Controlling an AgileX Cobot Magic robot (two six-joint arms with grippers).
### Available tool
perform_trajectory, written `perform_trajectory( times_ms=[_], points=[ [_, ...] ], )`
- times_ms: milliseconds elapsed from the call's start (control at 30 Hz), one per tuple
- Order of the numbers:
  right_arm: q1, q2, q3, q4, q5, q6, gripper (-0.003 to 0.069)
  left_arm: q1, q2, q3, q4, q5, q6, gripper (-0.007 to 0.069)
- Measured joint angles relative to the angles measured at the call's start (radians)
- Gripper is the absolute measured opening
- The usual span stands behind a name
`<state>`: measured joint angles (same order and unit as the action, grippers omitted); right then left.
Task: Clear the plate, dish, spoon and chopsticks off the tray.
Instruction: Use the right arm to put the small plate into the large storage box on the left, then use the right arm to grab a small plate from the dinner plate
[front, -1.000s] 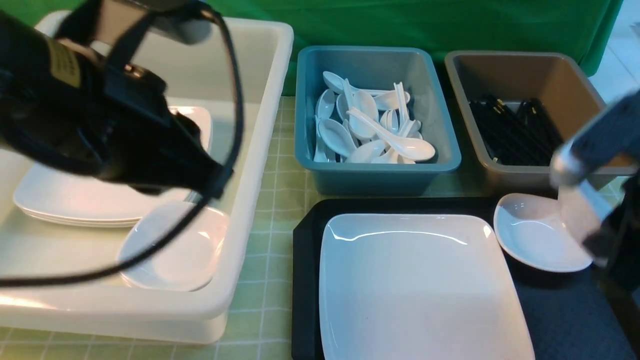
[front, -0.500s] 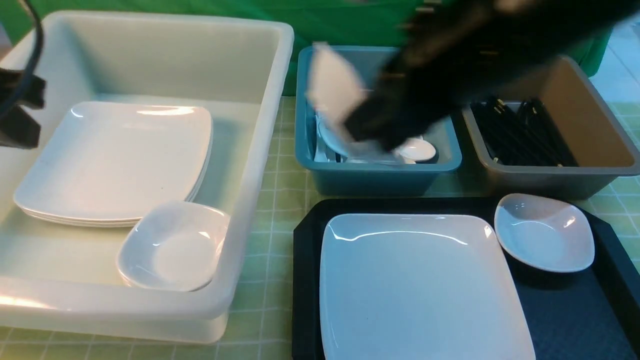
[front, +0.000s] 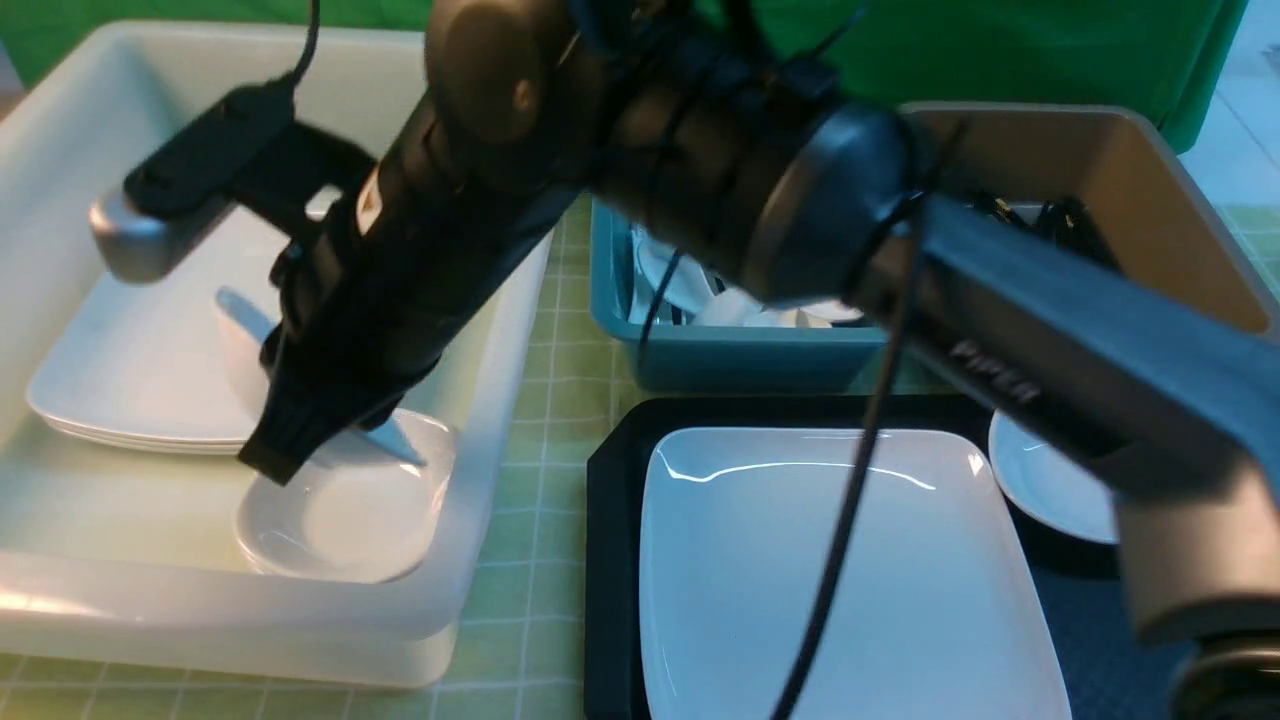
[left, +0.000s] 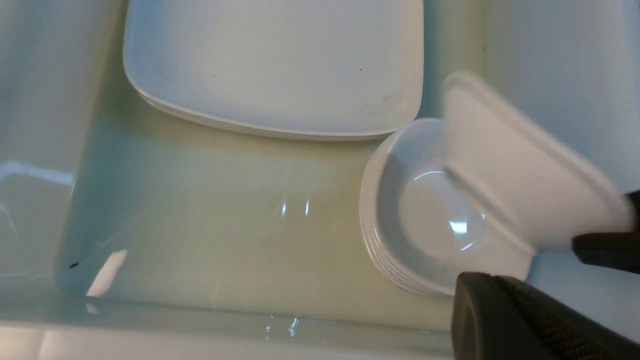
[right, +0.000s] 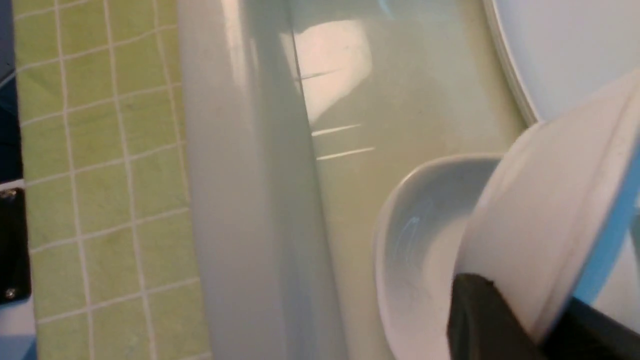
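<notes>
Right arm (front: 1000, 370): stretched from the right, over the blue tub (front: 740, 355), into the white tub (front: 200, 620) on the left.
Right jaws: closed on the rim of a small dish (left: 520, 170). The grip is seen in the right wrist view, where the rim is pinched against a black finger (right: 480, 320).
Small dish: held steeply tilted above the stack of small dishes (front: 340, 520), and blurred in the left wrist view. Whether its low edge touches the stack cannot be told.
Left jaws: closed; not made out in the front view.
White tub: a stack of plates (front: 130, 380) is lodged toward the far left. The stack of small dishes is set at the near right corner, just beside the plates.
Plate (front: 840, 580): laid flat on the tray (front: 610, 560), with the tray's left and middle filled by it.
Second small dish (front: 1040, 480): on the tray at the plate's far right corner, partly hidden by the arm.
Tray: set on the desk (front: 560, 430) at the near right, in front of the two smaller tubs.
Blue tub: white spoons (front: 760, 312) are glimpsed inside, under the arm.
Brown-grey tub (front: 1150, 180): placed at the far right, with black chopsticks (front: 1060, 220) piled inside.
Desk: covered by a pale green checked cloth.
</notes>
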<state>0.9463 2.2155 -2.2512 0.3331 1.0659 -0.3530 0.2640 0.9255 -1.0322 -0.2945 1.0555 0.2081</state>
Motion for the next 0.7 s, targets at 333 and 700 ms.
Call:
perform_trajectory(
  times_ms=[333, 700],
  points=[
    [0.000, 0.029, -0.005, -0.062, 0.055, 0.021, 0.0430, 0.000, -0.003, 0.002, 0.000, -0.003, 0.001, -0.0017],
    [-0.116, -0.325, 0.119, -0.549, 0.136, 0.185, 0.0029, -0.130, -0.004, 0.002, -0.129, 0.002, 0.091, -0.0017]
  ],
)
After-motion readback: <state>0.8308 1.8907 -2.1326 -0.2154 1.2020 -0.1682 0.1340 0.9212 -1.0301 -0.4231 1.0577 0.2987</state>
